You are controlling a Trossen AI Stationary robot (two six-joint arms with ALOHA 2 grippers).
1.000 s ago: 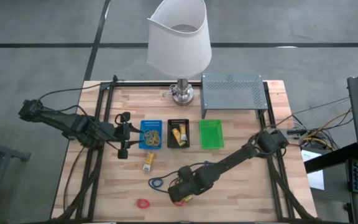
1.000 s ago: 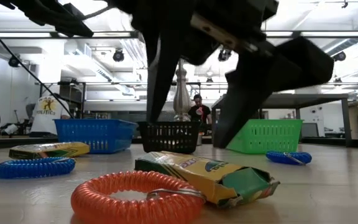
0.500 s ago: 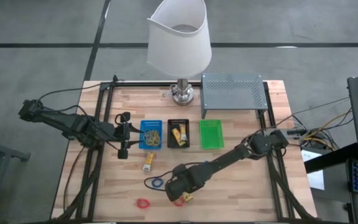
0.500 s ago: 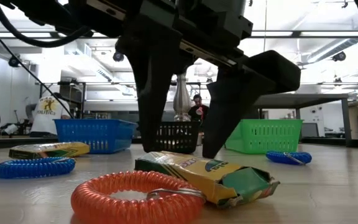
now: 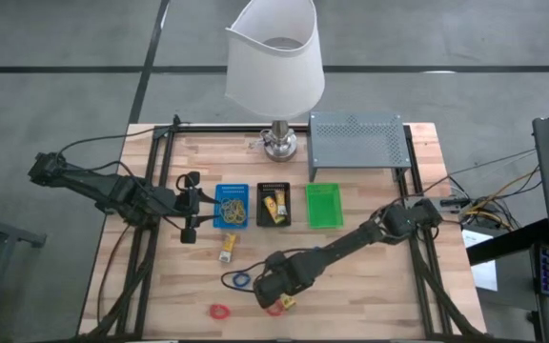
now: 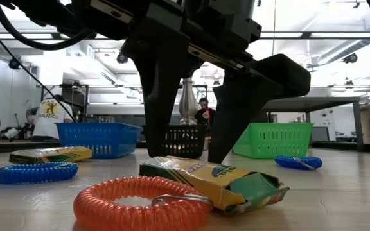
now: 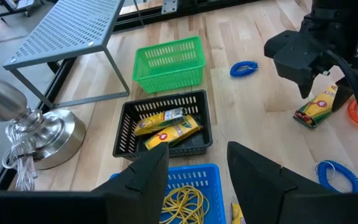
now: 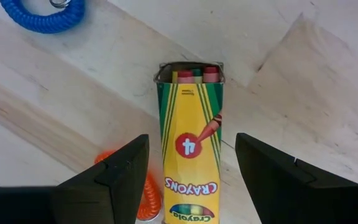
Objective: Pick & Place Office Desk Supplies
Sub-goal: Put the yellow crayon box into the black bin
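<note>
I've got the right gripper (image 8: pixel 190 168) open astride a crayon pack (image 8: pixel 190 149) at table's 6 o'clock. Black tray (image 5: pixel 274 204) holds two packs; left gripper (image 5: pixel 192 205) idle, open, at 9. Rings, another pack remain.

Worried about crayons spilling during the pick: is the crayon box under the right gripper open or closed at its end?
Open. The crayon box lies flat with its end flap open, crayon tips showing inside.

Red coil ring (image 8: pixel 143 200) touching crayon box (image 8: pixel 190 149), bare wood on its other side
</note>
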